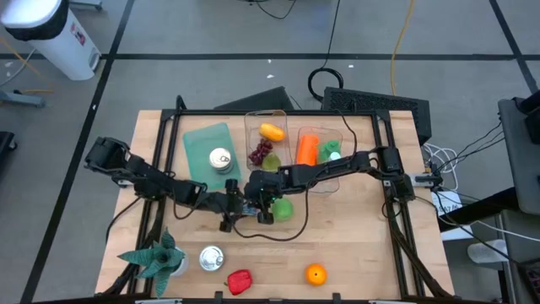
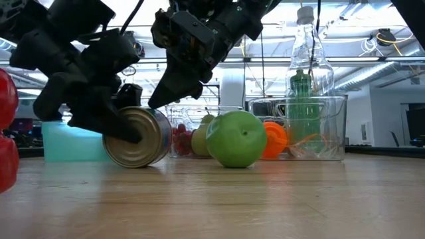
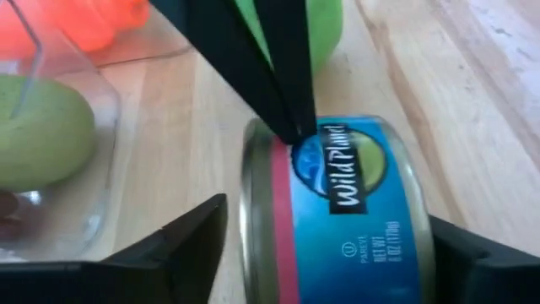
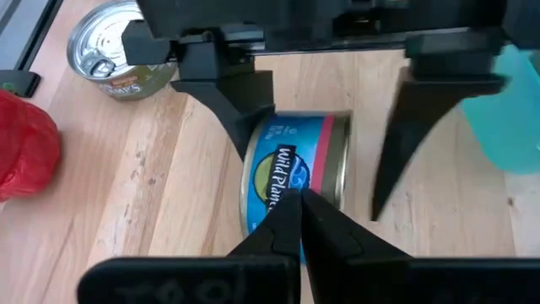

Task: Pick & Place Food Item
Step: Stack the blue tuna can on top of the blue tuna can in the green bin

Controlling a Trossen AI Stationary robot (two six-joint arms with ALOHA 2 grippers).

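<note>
The left tool (image 4: 337,127) straddles the tuna can (image 4: 295,181) lying on its side at the counter's (image 1: 354,245) centre, fingers spread either side. The right tool (image 4: 301,221), pinched shut, touches its label. Three cans show; a green apple (image 2: 236,139) sits at the can's 3 o'clock.

Mid-table there's a tuna can (image 4: 291,181) lying on its side, with the left claw (image 4: 333,127) straddling it and the right claw (image 4: 299,224) tip touching its label. An apple (image 2: 236,138) sits just beside it, to the right. The front edge has a plant (image 1: 154,256), another can (image 1: 211,257), a pepper (image 1: 240,281) and an orange (image 1: 315,274) in a row.
</note>
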